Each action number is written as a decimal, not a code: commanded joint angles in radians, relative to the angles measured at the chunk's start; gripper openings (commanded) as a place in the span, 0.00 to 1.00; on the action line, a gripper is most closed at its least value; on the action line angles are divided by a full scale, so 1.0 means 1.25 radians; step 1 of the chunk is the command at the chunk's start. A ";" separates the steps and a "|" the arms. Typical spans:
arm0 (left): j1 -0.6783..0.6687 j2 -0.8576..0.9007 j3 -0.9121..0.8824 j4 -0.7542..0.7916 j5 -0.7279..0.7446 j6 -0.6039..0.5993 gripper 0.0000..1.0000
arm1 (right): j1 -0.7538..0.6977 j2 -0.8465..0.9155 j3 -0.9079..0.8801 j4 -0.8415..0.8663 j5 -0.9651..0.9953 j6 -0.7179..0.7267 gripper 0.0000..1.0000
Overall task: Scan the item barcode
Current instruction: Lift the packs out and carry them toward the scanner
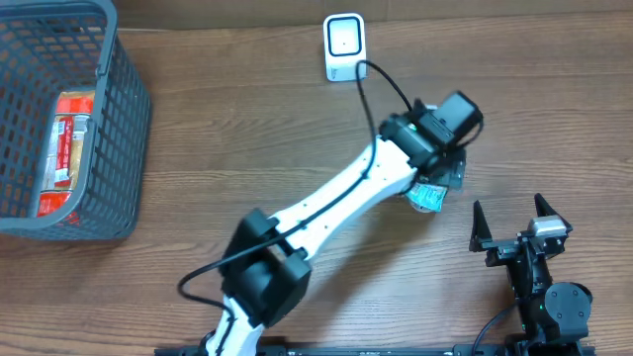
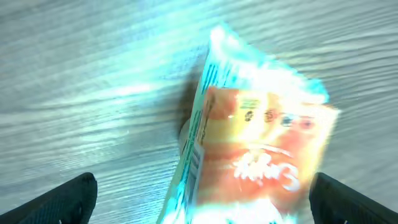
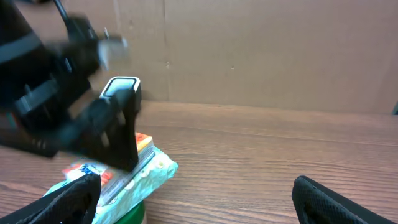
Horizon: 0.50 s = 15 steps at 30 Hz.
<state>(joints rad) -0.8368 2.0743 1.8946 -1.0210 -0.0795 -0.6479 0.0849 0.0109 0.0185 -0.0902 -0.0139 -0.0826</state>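
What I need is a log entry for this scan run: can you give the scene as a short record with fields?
item: orange-and-white snack packet, blurred, under the left arm's wrist
left gripper: open, fingers wide on either side of the packet, no grip seen
right gripper: open, empty, off to the right of the packet
scanner: white, at the far side of the table, apart from the packet
basket: grey, far left, holds another packet
scan: packet is not at the scanner
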 commanded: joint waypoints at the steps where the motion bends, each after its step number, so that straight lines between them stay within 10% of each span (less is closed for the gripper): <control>1: 0.014 -0.041 0.019 0.001 0.048 0.069 1.00 | -0.001 -0.005 -0.009 0.005 0.008 -0.003 1.00; 8: 0.066 -0.050 0.019 -0.016 0.150 0.208 0.89 | -0.001 -0.005 -0.009 0.005 0.008 -0.004 1.00; 11: 0.102 -0.050 0.018 -0.017 0.243 0.320 0.61 | -0.001 -0.005 -0.009 0.005 0.008 -0.003 1.00; 15: 0.151 -0.048 0.018 -0.012 0.421 0.425 0.48 | -0.001 -0.005 -0.009 0.005 0.007 -0.004 1.00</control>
<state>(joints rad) -0.6960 2.0399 1.8992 -1.0389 0.2153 -0.2970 0.0849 0.0109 0.0185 -0.0895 -0.0139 -0.0822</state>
